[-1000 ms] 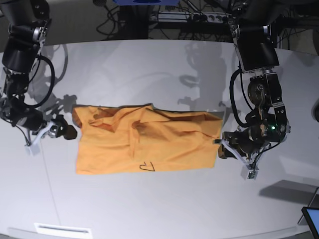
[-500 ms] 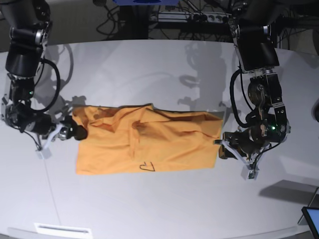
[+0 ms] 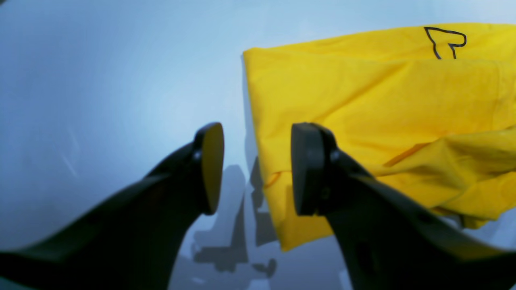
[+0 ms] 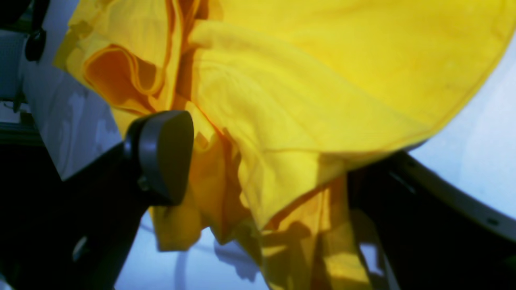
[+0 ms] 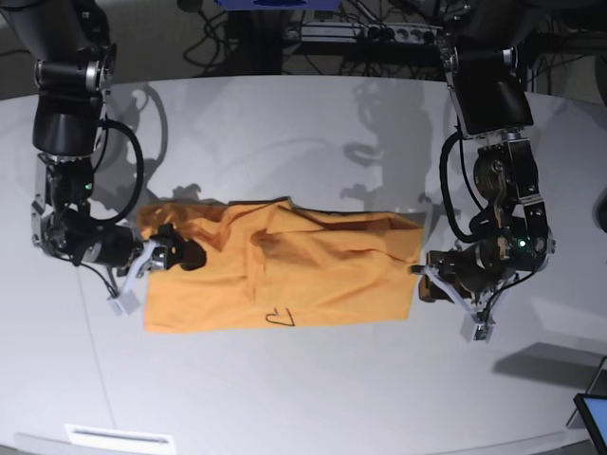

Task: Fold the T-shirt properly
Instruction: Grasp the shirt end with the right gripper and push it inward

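One T-shirt (image 5: 285, 275) on the table (image 5: 285, 142), lying as a long orange-yellow band between the two arms — looks folded lengthwise already, with the small dark heart outline (image 5: 280, 318) showing near the front edge. The far-side layers are rumpled, not flat. My read: roughly midway. The long fold seems done; smoothing and the crosswise fold(s) to make a compact packet are left.

Right gripper (image 4: 258, 161) — on the base view's left — is at the shirt's end with its jaws wide apart. In the right wrist view bunched cloth sits between the jaws and drapes over one finger, hiding it; the other finger (image 4: 161, 153) is clear of the cloth surface beside it. Not clamped, so nothing held yet, but cloth is in the gap.

Left gripper (image 3: 258, 165) hovers above the opposite end. Jaws about half open, one finger over the shirt's end edge, the other over bare table. The edge lies in line with the gap but the pads are well above it — no pinch visible.

Count: one shirt, one heart mark, two arms, two grippers. No neck tag visible. Cables and gear sit beyond the table's far edge.
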You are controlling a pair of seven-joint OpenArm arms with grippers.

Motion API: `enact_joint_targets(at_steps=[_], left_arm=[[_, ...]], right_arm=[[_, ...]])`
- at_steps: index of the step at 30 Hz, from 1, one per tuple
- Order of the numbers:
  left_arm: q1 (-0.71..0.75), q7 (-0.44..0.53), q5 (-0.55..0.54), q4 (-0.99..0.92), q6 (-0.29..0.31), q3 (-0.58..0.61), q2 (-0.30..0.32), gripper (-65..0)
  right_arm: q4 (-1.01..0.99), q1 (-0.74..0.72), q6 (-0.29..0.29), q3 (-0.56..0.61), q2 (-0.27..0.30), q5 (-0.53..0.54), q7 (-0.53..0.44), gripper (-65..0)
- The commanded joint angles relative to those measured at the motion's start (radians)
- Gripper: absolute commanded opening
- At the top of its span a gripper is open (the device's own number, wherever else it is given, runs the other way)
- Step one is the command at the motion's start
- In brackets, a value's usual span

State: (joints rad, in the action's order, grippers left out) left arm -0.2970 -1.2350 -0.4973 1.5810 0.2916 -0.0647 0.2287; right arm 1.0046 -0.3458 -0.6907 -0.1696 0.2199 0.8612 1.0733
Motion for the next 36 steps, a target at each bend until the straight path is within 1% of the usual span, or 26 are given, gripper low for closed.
enact_joint_targets(at_steps=[1, 6, 8, 9, 12, 16, 19, 20, 22, 25, 32, 36], left_arm=[[-0.024, 0.021, -0.008, 0.017, 0.002, -0.002, 0.013, -37.6], [-0.024, 0.021, -0.007, 0.017, 0.002, -0.002, 0.013, -37.6], [-0.024, 0.022, -0.007, 0.015, 0.002, -0.002, 0.013, -37.6], [-0.024, 0.022, -0.007, 0.015, 0.002, -0.002, 0.013, -37.6], [-0.024, 0.022, -0.005, 0.015, 0.002, -0.002, 0.013, -37.6], [-0.024, 0.022, -0.005, 0.015, 0.002, -0.002, 0.013, -37.6], [-0.024, 0.022, -0.005, 0.015, 0.002, -0.002, 0.013, -37.6], [-0.024, 0.022, -0.005, 0.015, 0.002, -0.002, 0.013, -37.6], [-0.024, 0.022, -0.005, 0.015, 0.002, -0.002, 0.013, -37.6], [-0.024, 0.022, -0.005, 0.015, 0.002, -0.002, 0.013, -37.8], [-0.024, 0.022, -0.004, 0.014, 0.002, -0.002, 0.013, -37.8], [-0.026, 0.022, -0.004, 0.014, 0.002, -0.002, 0.013, -37.8]], right_arm=[[0.012, -0.031, -0.007, 0.0, 0.006, 0.022, -0.014, -14.9], [0.012, -0.034, -0.007, 0.0, -0.003, 0.02, -0.014, -15.1], [0.012, -0.034, -0.007, 0.002, -0.014, 0.019, -0.014, -17.0], [0.012, -0.034, -0.007, 0.002, -0.017, 0.019, -0.014, -19.3], [0.012, -0.034, -0.007, 0.003, -0.018, 0.019, -0.014, -30.3], [0.012, -0.037, -0.007, 0.003, -0.018, 0.017, -0.012, -49.9], [0.01, -0.037, -0.007, 0.005, -0.014, 0.016, -0.012, -63.1], [0.01, -0.035, -0.007, 0.005, -0.012, 0.016, -0.012, -65.0], [0.01, -0.035, -0.007, 0.005, -0.003, 0.014, -0.012, -64.0], [0.01, -0.032, -0.007, 0.005, 0.023, 0.013, -0.02, -64.4], [0.016, -0.037, -0.007, -0.006, 0.071, -0.129, -0.023, -64.6], [0.012, -0.049, -0.007, -0.008, 0.086, -0.168, -0.023, -64.6]])
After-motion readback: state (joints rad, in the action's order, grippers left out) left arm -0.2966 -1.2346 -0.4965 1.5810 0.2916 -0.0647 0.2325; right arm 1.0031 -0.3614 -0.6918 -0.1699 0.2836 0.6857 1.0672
